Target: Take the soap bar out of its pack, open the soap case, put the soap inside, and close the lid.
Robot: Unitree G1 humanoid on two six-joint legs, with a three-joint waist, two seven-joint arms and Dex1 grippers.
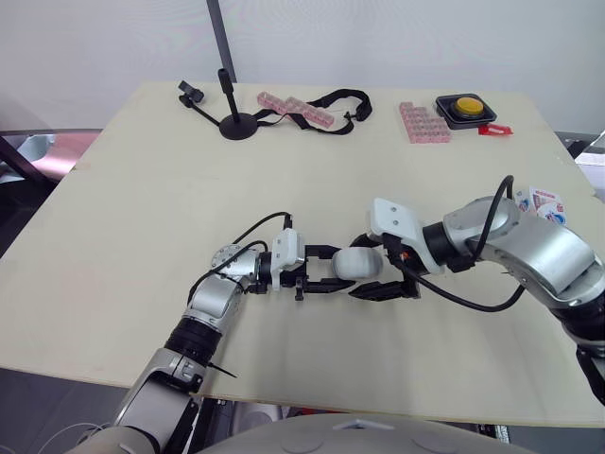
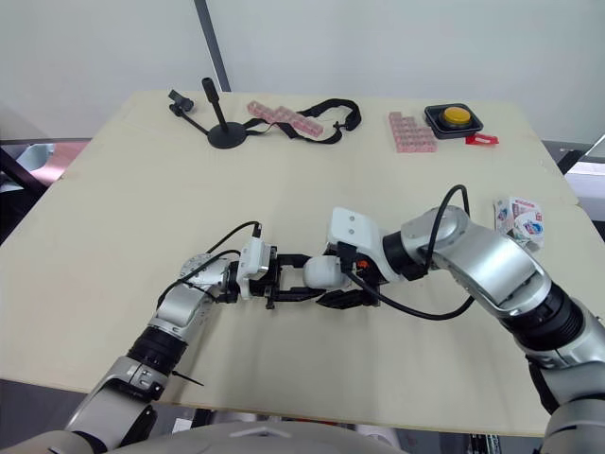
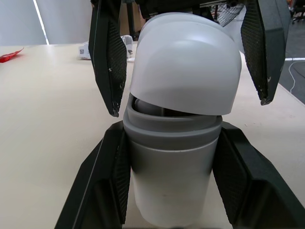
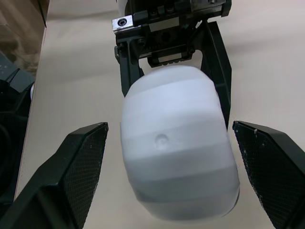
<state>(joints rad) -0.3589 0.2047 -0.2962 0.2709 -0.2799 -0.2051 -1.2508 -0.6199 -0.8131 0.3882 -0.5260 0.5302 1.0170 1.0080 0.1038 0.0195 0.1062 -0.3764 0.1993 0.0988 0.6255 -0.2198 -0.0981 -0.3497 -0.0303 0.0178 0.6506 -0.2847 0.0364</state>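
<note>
Left tool [image 3: 171, 128]: I'm seeing it clamping the soap case [image 3: 171, 191] base, lid [image 3: 186, 67] sitting ajar.
Right tool [image 4: 169, 125]: straddling the lid, fingers [image 4: 81, 162] spread wide, touching nothing.
Room: both are meeting over the counter's [image 1: 142, 236] near middle, open surface around.

The table [image 1: 142, 236] bears a black stand [image 1: 238, 125] at eleven o'clock. A yellow button [image 1: 466, 106] sits at one, a soap pack [image 2: 518, 216] at three.

Bright, even light falls softly from above on the pale table [image 1: 142, 236]. The small stand [image 1: 236, 123] near its far edge casts a faint, short shadow. The soap case [image 3: 183, 71] shows a broad soft sheen on its lid, darker beneath the rim
</note>
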